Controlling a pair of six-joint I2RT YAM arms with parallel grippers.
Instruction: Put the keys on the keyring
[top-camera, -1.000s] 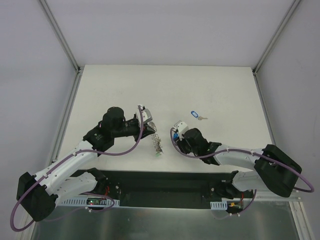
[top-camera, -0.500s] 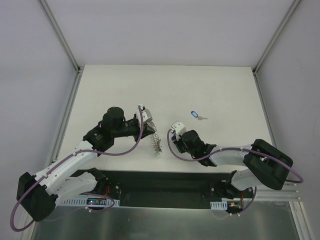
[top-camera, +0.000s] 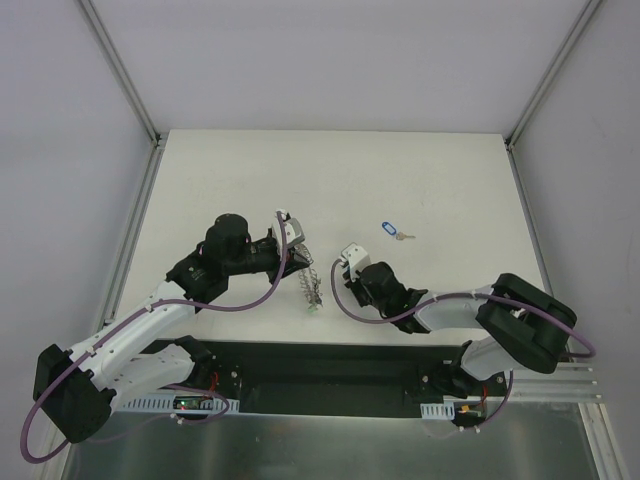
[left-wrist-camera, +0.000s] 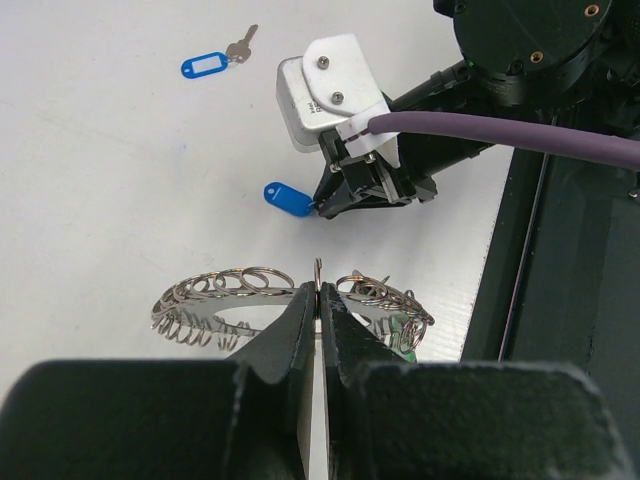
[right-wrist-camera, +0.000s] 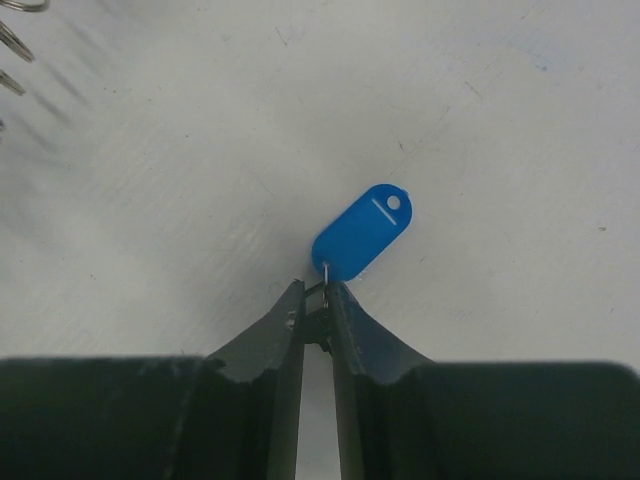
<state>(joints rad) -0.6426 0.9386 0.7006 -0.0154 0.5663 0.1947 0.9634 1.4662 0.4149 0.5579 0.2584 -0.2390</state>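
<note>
The keyring (left-wrist-camera: 225, 292), a silvery arc of many small wire loops, sits clamped in my left pincer (left-wrist-camera: 319, 298), whose two dark fingers are pressed together on one thin upright loop at the middle of the arc. The rest of the keyring spreads out to either side of those fingers, above the white surface (top-camera: 300, 180); I cannot tell whether its ends touch that surface. A small green piece (left-wrist-camera: 407, 338) shows among the loops at one end of the keyring. Just beyond the keyring, close but not touching it, a blue tag (right-wrist-camera: 362, 232) lies flat, its rounded end with a small hole pointing away from my right pincer (right-wrist-camera: 318, 303). That pincer is closing on the little metal link at the tag's near end; the fingers hide any key blade attached to it. The right pincer's tips point toward the keyring, with the tag between the two. Well apart from the keyring, farther out past the right pincer, a second blue-tagged key (left-wrist-camera: 212, 63) lies alone on the surface, its silver blade pointing away from the keyring.
</note>
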